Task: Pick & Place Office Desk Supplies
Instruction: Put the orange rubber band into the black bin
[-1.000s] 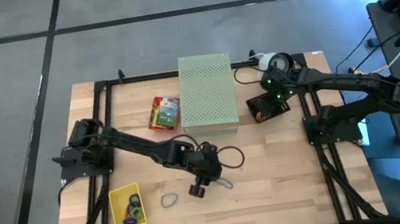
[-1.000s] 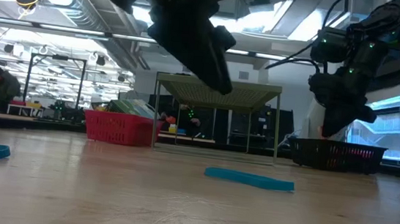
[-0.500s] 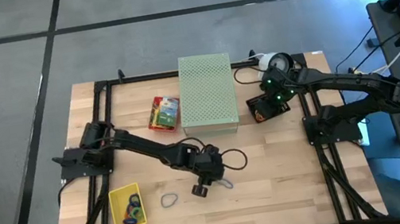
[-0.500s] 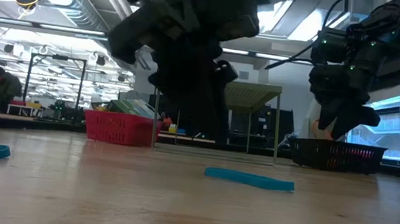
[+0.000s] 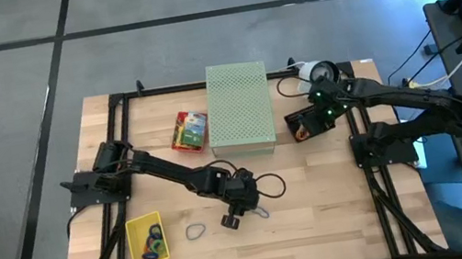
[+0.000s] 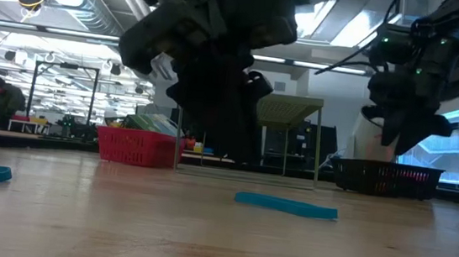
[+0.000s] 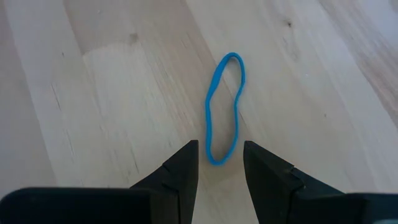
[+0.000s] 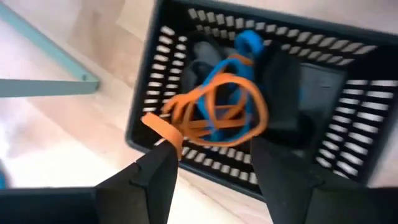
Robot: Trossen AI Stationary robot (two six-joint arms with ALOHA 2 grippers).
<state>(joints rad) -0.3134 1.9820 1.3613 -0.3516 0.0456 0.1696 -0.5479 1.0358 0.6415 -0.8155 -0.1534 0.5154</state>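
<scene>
left wrist view, left gripper (image 7: 219,163) (open) over blue band (image 7: 224,108)

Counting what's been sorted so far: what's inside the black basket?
In the black basket, orange bands lie tangled over blue bands, one orange loop hanging over the rim. Dark shapes, maybe clips, sit beneath; the bands hide what they are and how many.
</scene>
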